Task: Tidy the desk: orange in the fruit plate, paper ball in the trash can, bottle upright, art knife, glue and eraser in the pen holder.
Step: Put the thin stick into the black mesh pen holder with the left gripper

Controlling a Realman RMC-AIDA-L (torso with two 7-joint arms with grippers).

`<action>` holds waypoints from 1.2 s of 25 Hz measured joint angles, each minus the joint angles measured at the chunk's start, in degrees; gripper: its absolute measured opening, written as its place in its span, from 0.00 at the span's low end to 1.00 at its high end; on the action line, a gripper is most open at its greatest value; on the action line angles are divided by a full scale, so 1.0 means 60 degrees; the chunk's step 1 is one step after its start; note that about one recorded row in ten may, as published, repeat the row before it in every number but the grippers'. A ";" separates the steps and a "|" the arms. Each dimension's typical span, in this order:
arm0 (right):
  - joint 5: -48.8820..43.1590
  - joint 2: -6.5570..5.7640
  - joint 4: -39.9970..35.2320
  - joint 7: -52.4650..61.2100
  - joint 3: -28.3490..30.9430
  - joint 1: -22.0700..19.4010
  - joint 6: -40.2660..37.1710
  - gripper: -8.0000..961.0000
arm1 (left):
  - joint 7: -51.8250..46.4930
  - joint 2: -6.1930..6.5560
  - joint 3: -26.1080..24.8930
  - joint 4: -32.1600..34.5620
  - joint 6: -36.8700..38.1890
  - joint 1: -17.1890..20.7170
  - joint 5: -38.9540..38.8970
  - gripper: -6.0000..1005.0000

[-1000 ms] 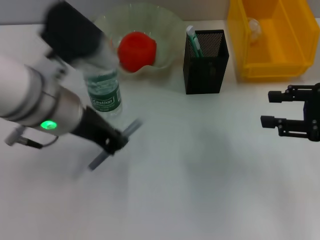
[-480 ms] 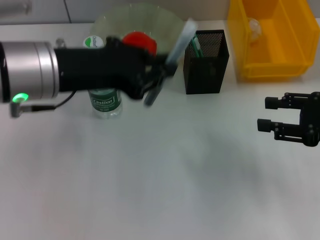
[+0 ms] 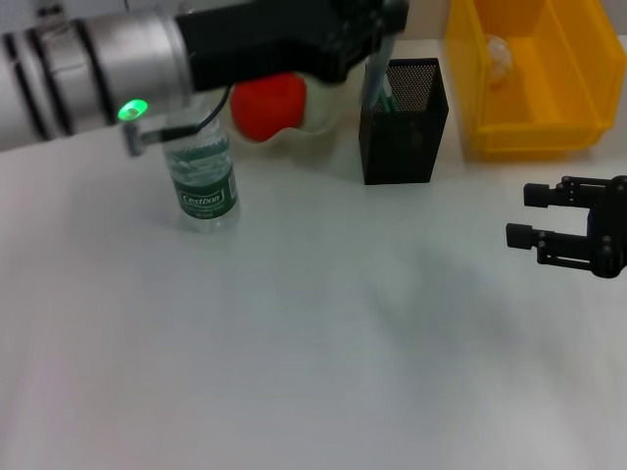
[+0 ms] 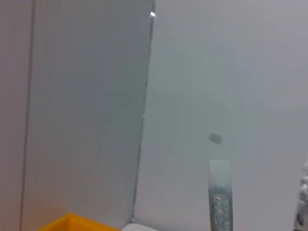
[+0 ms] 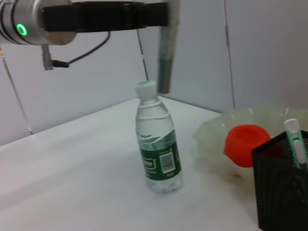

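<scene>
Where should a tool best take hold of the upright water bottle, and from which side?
Probably the bottle is best gripped around its labelled middle, from the side rather than above: it stands upright, its body is round, and its cap is narrow. Come from the open table side, since the fruit plate lies just behind.

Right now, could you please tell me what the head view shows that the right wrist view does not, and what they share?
Only the head view shows the bright yellow plastic trash can with the crumpled white paper ball inside, and the right gripper, open, beside it.

Only the right wrist view shows the bottle's white cap.

Both show the upright clear plastic bottle, the red-orange orange in the pale-green fruit plate, the black mesh pen holder, and the left arm holding a grey stick.
</scene>
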 joint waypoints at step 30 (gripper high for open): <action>-0.0348 -0.0041 0.0293 -0.0176 -0.0056 0.0587 0.0358 0.67 | 0.1968 -0.0034 0.2969 -0.3707 -0.5717 -0.3019 -0.2854 0.22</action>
